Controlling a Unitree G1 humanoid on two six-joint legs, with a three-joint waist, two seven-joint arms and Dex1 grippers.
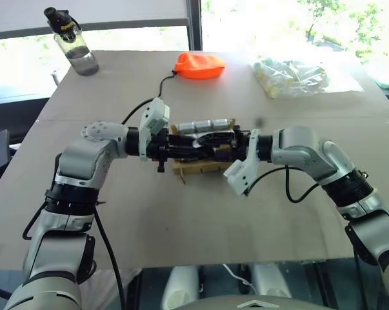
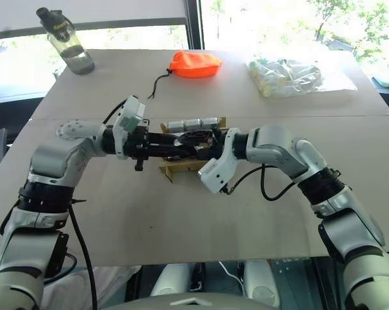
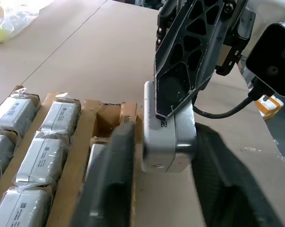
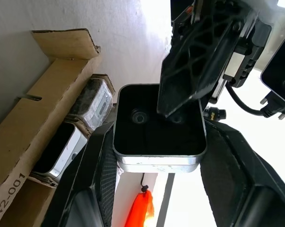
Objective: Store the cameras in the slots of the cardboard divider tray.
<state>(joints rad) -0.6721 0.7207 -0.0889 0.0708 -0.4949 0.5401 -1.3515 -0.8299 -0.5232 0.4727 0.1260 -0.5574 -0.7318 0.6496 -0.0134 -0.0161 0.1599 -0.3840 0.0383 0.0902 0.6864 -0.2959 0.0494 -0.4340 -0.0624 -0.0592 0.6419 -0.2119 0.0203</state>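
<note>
While both arms meet over the tray (image 1: pixel 195 169) in the middle of the table (image 1: pixel 181 219), one camera (image 3: pixel 167 137) sits between them, just above the tray's near end. The right gripper (image 4: pixel 154 156) has its two fingers pressed on the camera's sides, with the black lens face looking back at it. The left gripper (image 3: pixel 154 156) has closed on the same camera from the other side, so both claws are clamped on it now. I think this is a hand-over, or a turn of the camera so it fits. To do it well, one claw should let go only when the other holds tight, and the camera should go in straight, lined up with an open slot. The tray holds several wrapped cameras (image 3: pixel 43 151) in rows already, and at least one slot (image 3: pixel 107 125) by the held camera looks empty. Far back lie an orange pouch (image 1: pixel 199 65), a clear bag of tubes (image 1: pixel 291 76) and a bottle (image 1: pixel 75 44).
</note>
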